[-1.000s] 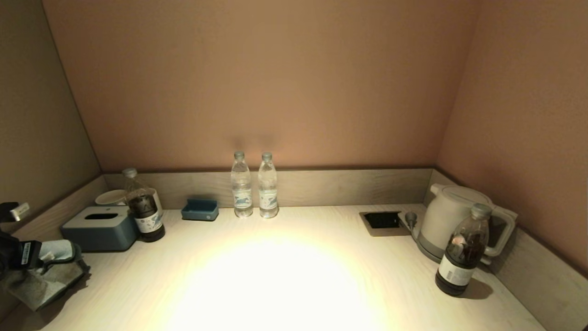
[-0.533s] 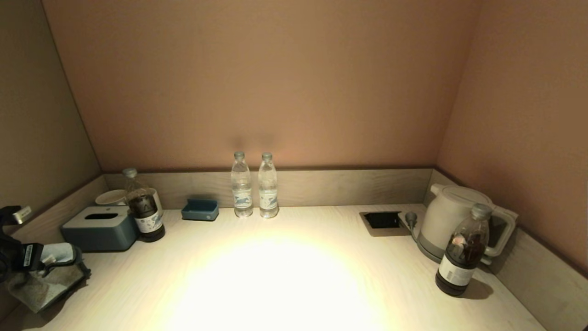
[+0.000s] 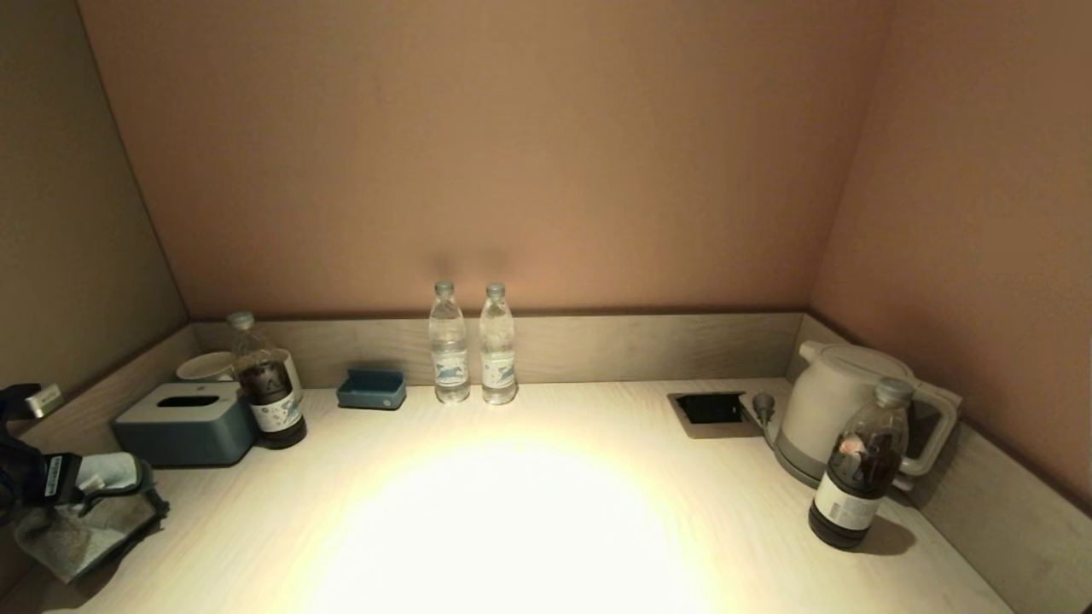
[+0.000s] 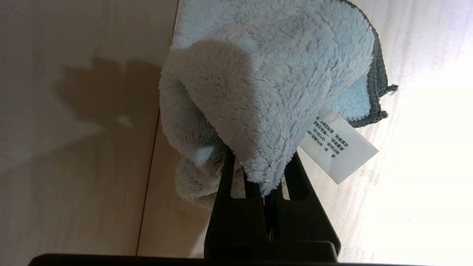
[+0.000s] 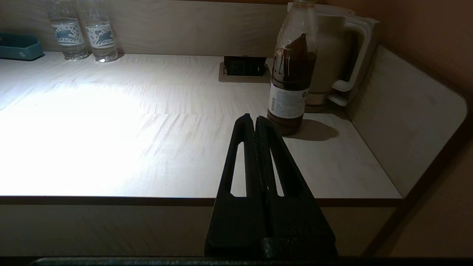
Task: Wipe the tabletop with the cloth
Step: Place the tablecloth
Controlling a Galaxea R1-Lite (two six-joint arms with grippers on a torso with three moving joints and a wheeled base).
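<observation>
- Left gripper (image 4: 255, 173): jaws pinched nearly together on a bunched fold of the cloth (image 4: 266, 74). Working at the near-left corner of the tabletop (image 3: 529, 512), just in front of the tissue box (image 3: 183, 422).
- Cloth: fluffy, pale blue, dark stitched edge, white care label hanging loose. In the head view it hangs from the gripper with its lower part spread on the table surface.
- Right gripper (image 5: 255, 122): fingers pressed together, holding nothing; parked off the front edge of the table, near the dark bottle (image 5: 292, 74) and kettle (image 5: 332, 55).
- Judgement: wiping is at an early stage; most of the surface lies to the right, untouched so far as I can tell.
- Technique note: keep the cloth flat under light downward pressure, sweep rightward in overlapping passes.
- Risk: two water bottles (image 3: 473, 345) at the back wall and the dark bottle could tip; steer round them.
</observation>
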